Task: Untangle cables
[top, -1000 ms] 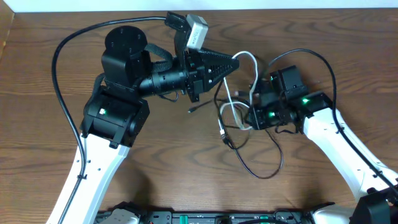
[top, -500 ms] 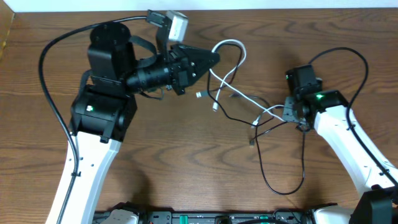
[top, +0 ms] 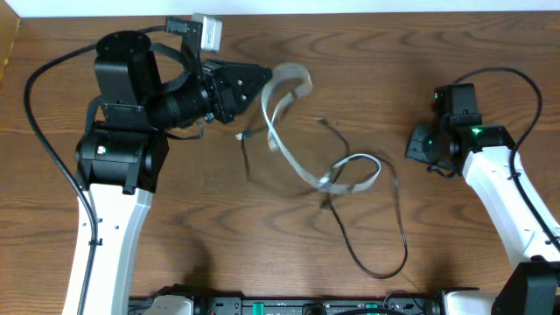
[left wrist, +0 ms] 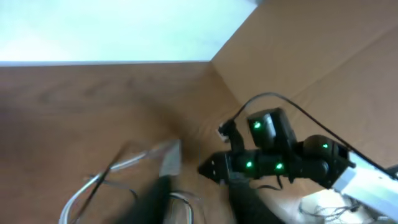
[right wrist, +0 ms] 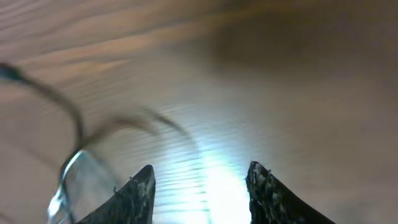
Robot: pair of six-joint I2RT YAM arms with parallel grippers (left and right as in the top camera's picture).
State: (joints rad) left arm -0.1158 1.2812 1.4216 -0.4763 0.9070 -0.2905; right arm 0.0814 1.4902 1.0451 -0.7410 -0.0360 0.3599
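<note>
The white cable [top: 302, 171] runs from my left gripper [top: 264, 77] in a raised, blurred loop, then down to a second loop at mid-table. The left gripper is partly open on its upper end. The left wrist view is blurred and shows the white cable [left wrist: 99, 180] beside the dark fingers [left wrist: 165, 202]. The black cable [top: 398, 219] crosses the white loop and trails toward the front of the table. My right gripper [top: 409, 147] is open and empty, to the right of both cables. Between its fingertips [right wrist: 199, 186] only wood shows. The white cable [right wrist: 65, 177] and black cable [right wrist: 68, 106] lie to its left.
Thick black cords arc from the arm bases at the left [top: 44, 70] and the right [top: 507, 79]. A white wall edge [top: 350, 7] runs along the table's far side. The right arm [left wrist: 267, 155] shows in the left wrist view.
My left gripper has pulled left with the white cable, stretching it out. My right gripper has let go of the cables and drawn back to the right. The bundle has spread apart.
</note>
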